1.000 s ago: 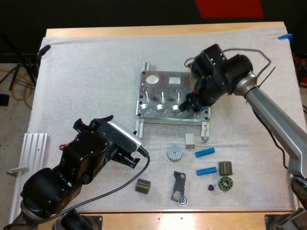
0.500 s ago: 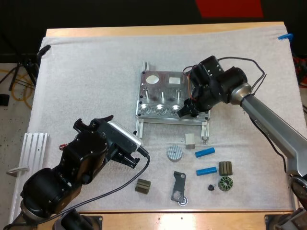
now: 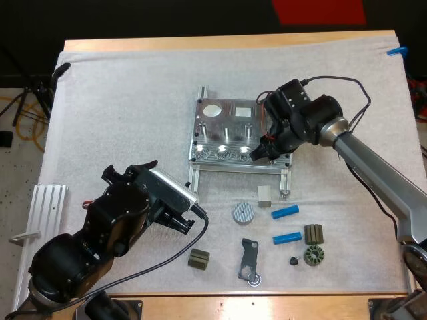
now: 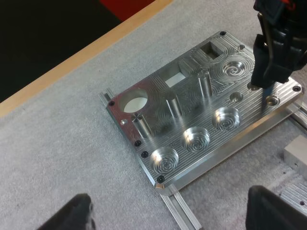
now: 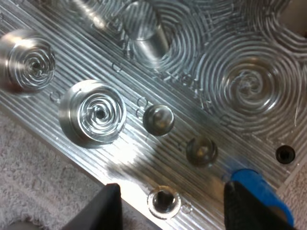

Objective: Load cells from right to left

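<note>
The metal fixture (image 3: 227, 137) lies mid-mat, with three round pockets along its near edge and three posts behind them. My right gripper (image 3: 259, 153) is down at the fixture's front right corner, its tip close over the small holes (image 5: 201, 151) there. Its fingers stand apart, and a blurred blue piece (image 5: 252, 184) shows at the tip of one finger (image 5: 249, 211). Two blue cylinders (image 3: 285, 212) (image 3: 287, 237) lie on the mat in front of the fixture. My left gripper (image 3: 187, 215) hovers open near the fixture (image 4: 192, 124), nothing between its fingers.
Around the cylinders lie a grey disc (image 3: 243, 213), a small metal block (image 3: 264, 195), a black bracket (image 3: 248, 260), a toothed ring (image 3: 313, 255) and two olive-dark parts (image 3: 313, 233) (image 3: 199, 259). A ribbed metal rail (image 3: 47, 207) sits at the mat's left edge.
My right gripper has shifted slightly left along the fixture's front right corner and come down closer to it. The left arm has not moved.
</note>
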Robot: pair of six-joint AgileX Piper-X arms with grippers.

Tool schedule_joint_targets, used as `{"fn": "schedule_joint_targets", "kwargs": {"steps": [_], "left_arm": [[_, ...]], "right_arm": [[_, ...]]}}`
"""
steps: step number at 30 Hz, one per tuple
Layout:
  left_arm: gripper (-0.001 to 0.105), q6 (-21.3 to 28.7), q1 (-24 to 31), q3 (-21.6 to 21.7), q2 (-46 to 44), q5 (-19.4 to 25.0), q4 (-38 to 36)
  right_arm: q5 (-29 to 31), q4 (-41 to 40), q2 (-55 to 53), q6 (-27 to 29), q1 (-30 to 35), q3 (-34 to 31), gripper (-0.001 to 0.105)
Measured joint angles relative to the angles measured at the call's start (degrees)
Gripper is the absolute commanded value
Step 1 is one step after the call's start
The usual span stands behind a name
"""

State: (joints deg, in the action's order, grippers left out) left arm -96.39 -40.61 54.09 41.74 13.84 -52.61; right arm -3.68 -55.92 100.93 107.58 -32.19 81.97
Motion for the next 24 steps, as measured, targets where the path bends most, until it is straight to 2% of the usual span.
{"fn": "schedule_joint_targets", "kwargs": {"steps": [6, 13, 24], "left_arm": [[0.065, 0.00, 0.00, 0.00, 0.00, 0.00, 0.00], [0.065, 0.00, 0.00, 0.00, 0.00, 0.00, 0.00], [0.065, 0.00, 0.00, 0.00, 0.00, 0.00, 0.00]], "right_arm": [[0.22, 0.00, -0.35, 0.12, 0.00, 0.62, 0.047], [5.75, 0.66, -2.77, 1.72, 0.00, 3.15, 0.047], [6.46, 0.81, 0.49, 1.16, 0.00, 3.15, 0.047]]}}
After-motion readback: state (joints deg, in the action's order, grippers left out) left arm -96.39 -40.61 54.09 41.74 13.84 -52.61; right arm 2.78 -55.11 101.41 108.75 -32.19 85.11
